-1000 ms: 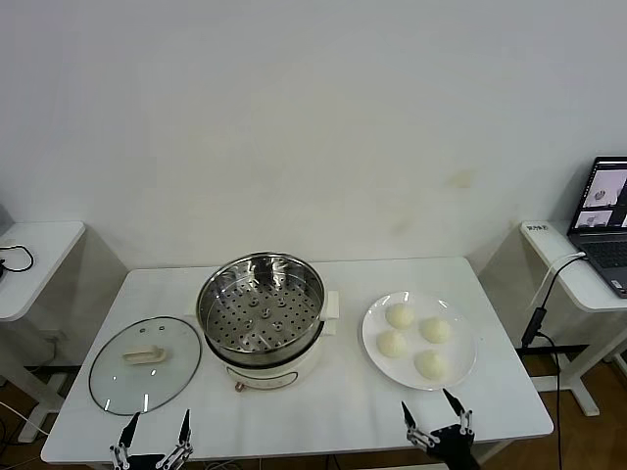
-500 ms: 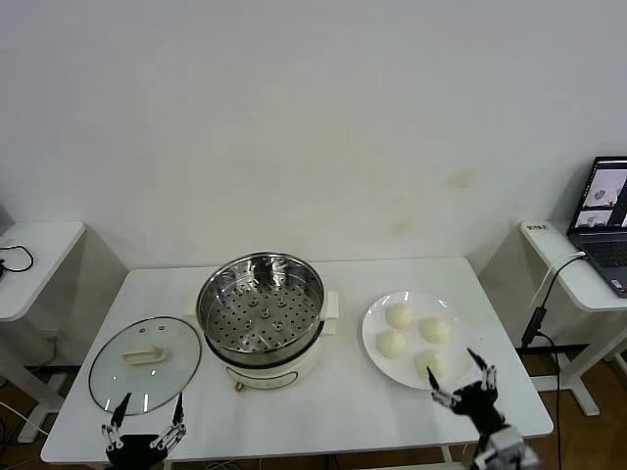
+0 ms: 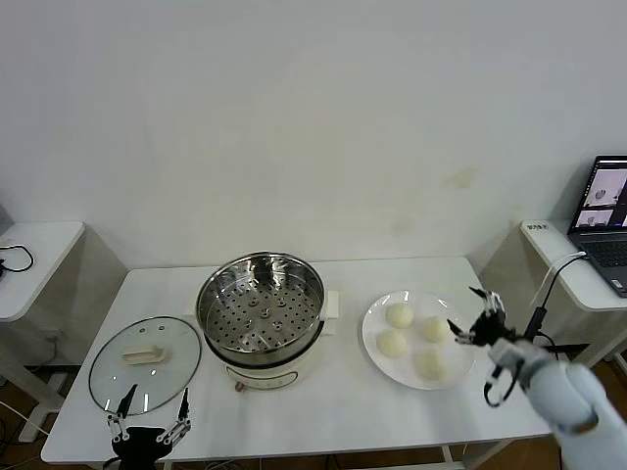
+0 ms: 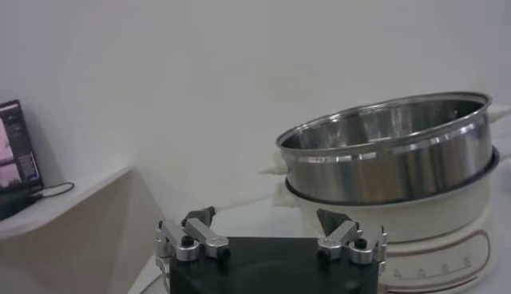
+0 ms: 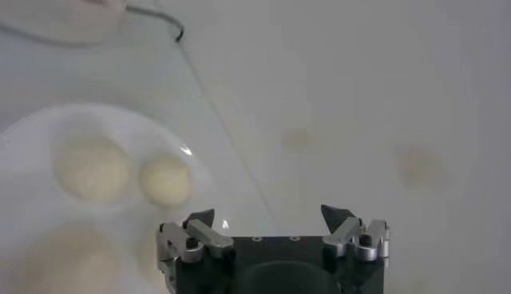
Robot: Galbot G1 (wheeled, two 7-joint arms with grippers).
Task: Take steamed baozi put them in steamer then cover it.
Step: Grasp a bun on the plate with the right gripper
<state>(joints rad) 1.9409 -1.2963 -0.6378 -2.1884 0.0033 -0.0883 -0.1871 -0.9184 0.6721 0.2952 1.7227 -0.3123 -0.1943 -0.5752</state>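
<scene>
Several cream-white baozi (image 3: 399, 315) lie on a white plate (image 3: 374, 360) right of the steamer (image 3: 261, 311), a shiny perforated steel basket on a cream pot base. The basket holds nothing. The glass cover (image 3: 145, 362) lies flat on the table left of the steamer. My right gripper (image 3: 468, 311) hovers open at the plate's right rim, close to the nearest bun (image 3: 435, 329), with nothing between its fingers. Its wrist view shows two buns (image 5: 166, 180) ahead of the open right gripper (image 5: 267, 213). My left gripper (image 3: 157, 401) waits open at the table's front edge, near the cover. The steamer (image 4: 391, 152) stands beyond it.
The white table (image 3: 343, 392) has side tables on both sides. A laptop (image 3: 607, 220) with a cable (image 3: 549, 284) sits on the right one, close to my right arm. A white wall rises behind.
My right gripper has risen from the table's front edge and swung back and to the right, to the plate's right rim. The left gripper has hardly moved.
</scene>
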